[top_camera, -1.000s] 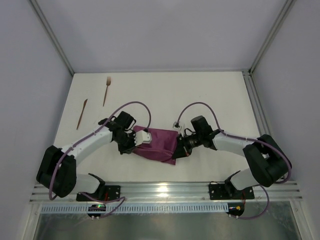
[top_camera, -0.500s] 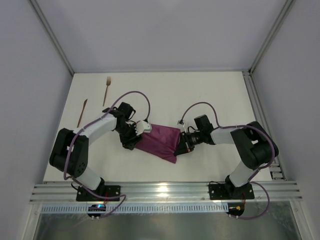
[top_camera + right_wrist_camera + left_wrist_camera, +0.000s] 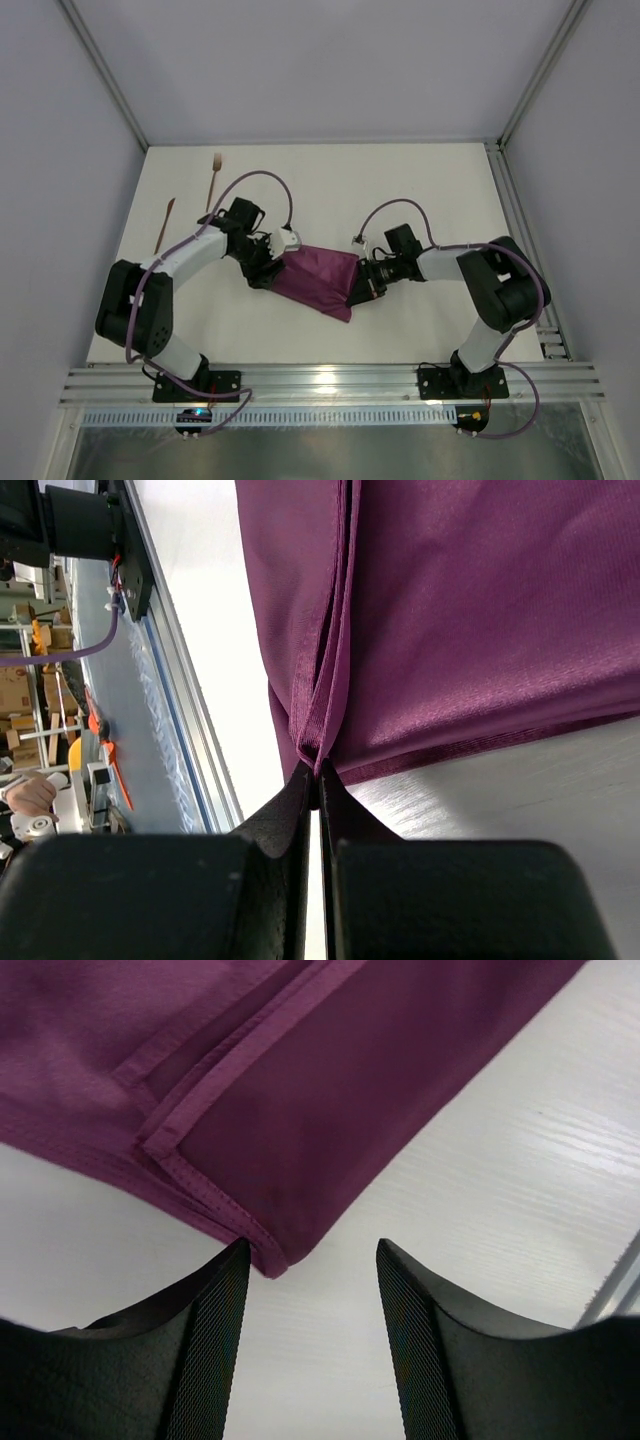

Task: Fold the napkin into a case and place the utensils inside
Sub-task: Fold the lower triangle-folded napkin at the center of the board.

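Right wrist: right claw (image 3: pixel 315 776) pinches napkin (image 3: pixel 480 630) edge.

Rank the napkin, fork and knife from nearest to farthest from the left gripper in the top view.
1. napkin: right beside the left gripper, toward centre.
2. fork: far-left area, beyond the arm.
3. knife: farthest, far out on the left.

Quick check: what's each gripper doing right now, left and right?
Left gripper: open, holding nothing; the napkin corner lies just in front of it.
Right gripper: closed, pinching the napkin's edge.
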